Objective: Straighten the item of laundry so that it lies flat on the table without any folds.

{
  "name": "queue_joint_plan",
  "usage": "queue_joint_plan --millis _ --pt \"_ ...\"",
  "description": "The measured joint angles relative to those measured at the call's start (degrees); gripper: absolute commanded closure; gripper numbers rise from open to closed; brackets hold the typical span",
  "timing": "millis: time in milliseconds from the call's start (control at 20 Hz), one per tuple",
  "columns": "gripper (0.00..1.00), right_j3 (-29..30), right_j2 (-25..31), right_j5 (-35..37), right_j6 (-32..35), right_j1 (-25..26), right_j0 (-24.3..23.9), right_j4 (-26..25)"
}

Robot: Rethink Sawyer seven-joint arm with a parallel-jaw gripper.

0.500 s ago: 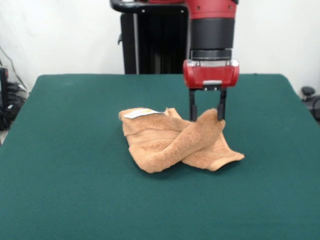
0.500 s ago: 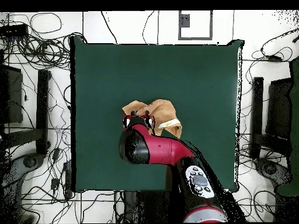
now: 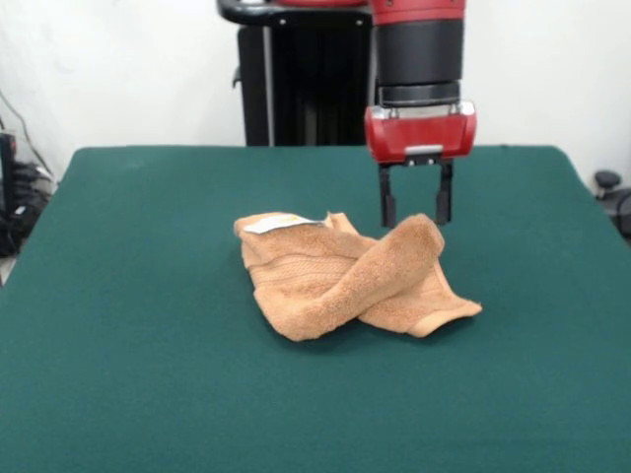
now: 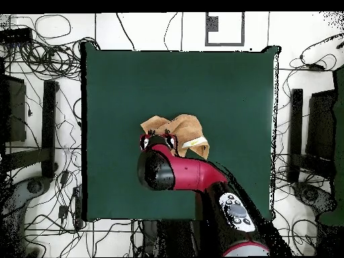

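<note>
The orange-tan towel (image 3: 345, 274) lies crumpled and twisted near the middle of the dark green table (image 3: 148, 374), with a thick rolled fold across it and a white label (image 3: 274, 224) at its far left corner. My gripper (image 3: 416, 223) hangs open just above the raised right end of that fold, its two black fingers (image 3: 387, 209) apart and holding nothing. In the overhead view the towel (image 4: 185, 127) shows partly under the red arm, and the gripper (image 4: 158, 140) sits at its left part.
The black robot pedestal (image 3: 306, 79) stands behind the table's far edge. Cables and stands (image 4: 40, 134) surround the table on the floor.
My gripper has risen a little off the towel's fold and shifted slightly right. The towel has not moved.
</note>
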Motion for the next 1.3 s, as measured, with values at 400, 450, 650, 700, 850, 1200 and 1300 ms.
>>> queue_joint_plan --millis 400,450,650,700,850,1200,1300 --pt "0.0 0.0 0.6 0.0 0.0 0.9 0.7 -1.7" --pt "0.0 0.0 0.6 0.0 0.0 1.0 0.9 -1.8" --pt "0.0 -0.4 0.6 0.0 0.0 2.5 2.3 -2.3" --pt "0.0 -0.5 0.4 0.0 0.0 3.1 2.9 -2.6" --pt "0.0 -0.7 -0.2 0.0 0.0 3.7 4.2 -3.0" --pt "0.0 -1.4 -5.7 0.0 0.0 3.8 9.4 -3.3" --pt "0.0 -1.6 -7.2 0.0 0.0 3.8 10.5 -3.3"
